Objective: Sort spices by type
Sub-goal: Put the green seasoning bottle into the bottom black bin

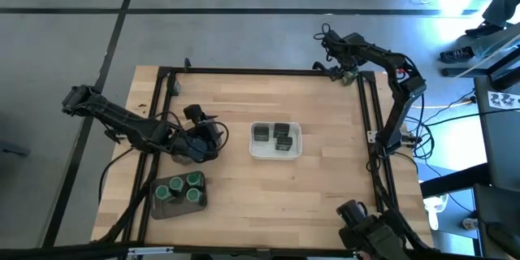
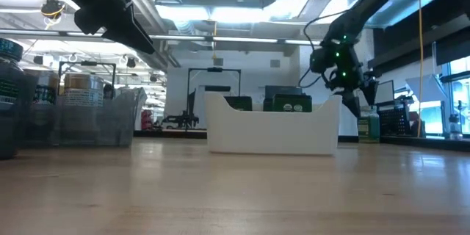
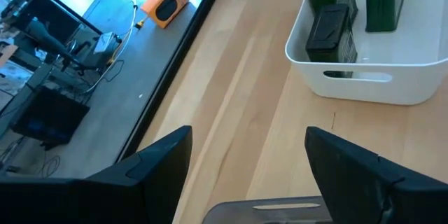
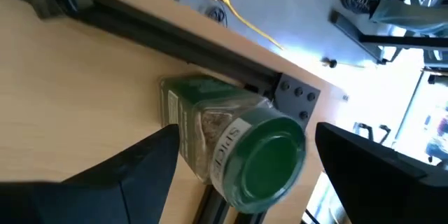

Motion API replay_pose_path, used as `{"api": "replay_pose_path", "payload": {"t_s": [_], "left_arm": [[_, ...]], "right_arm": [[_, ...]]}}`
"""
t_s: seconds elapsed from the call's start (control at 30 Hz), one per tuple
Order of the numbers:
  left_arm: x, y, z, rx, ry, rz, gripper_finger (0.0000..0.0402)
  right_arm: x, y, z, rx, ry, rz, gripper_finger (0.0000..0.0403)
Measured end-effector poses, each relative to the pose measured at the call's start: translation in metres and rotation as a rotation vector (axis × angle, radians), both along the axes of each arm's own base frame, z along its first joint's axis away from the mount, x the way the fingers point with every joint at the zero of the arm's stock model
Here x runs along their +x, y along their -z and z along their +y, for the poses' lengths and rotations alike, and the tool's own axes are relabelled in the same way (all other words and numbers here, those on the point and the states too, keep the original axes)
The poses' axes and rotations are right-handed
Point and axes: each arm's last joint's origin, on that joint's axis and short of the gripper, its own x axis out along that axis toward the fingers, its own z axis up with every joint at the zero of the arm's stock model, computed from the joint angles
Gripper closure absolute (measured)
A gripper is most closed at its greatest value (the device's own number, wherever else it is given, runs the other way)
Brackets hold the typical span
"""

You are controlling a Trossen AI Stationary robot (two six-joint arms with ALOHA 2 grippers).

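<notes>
On the left of the table [image 1: 244, 195], near its front, a grey tray [image 1: 160, 208] held four green-lidded jars [image 1: 184, 188] standing upright and close together. Just beyond that tray, the left gripper [image 1: 213, 134] hovered over bare wood, its fingers [image 3: 161, 161] spread wide with nothing between them, pointing toward the white tray [image 1: 254, 148] in the middle of the table. That white tray held three dark tins [image 1: 276, 136]: one at its left side and two close together to the right of it. In the left wrist view the tins [image 3: 330, 31] stood upright against the tray's [image 3: 371, 87] wall, one showing a green face. At the far right corner of the table, the right gripper [image 1: 348, 73] sat low by the black frame rail [image 1: 244, 71]. Its fingers [image 4: 143, 164] stood wide apart on either side of one green-lidded jar [image 4: 234, 150], which stood upright on the wood right against the rail, lid toward the camera. Whether the fingers touched that jar could not be told.
</notes>
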Motion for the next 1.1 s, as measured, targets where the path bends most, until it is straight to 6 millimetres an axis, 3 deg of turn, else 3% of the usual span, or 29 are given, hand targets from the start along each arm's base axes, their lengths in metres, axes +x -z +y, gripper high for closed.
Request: {"api": "replay_pose_path", "payload": {"t_s": [0.23,0.47,0.8,1.1], "left_arm": [[0.000,0.000,0.000,-0.003,-0.002,-0.003,0.0125],[0.000,0.000,0.000,-0.009,-0.007,-0.009,0.0125],[0.000,0.000,0.000,-0.005,-0.004,-0.005,0.0125],[0.000,0.000,0.000,0.023,0.020,0.021,0.0125]], "right_arm": [[0.002,0.017,-0.001,0.104,-0.003,-0.002,0.0071],[0.006,0.020,-0.001,0.156,-0.036,-0.093,0.0077],[0.011,0.021,0.001,0.206,-0.053,-0.174,0.0200],[0.046,0.019,0.024,0.220,-0.214,-0.180,0.0201]]}}
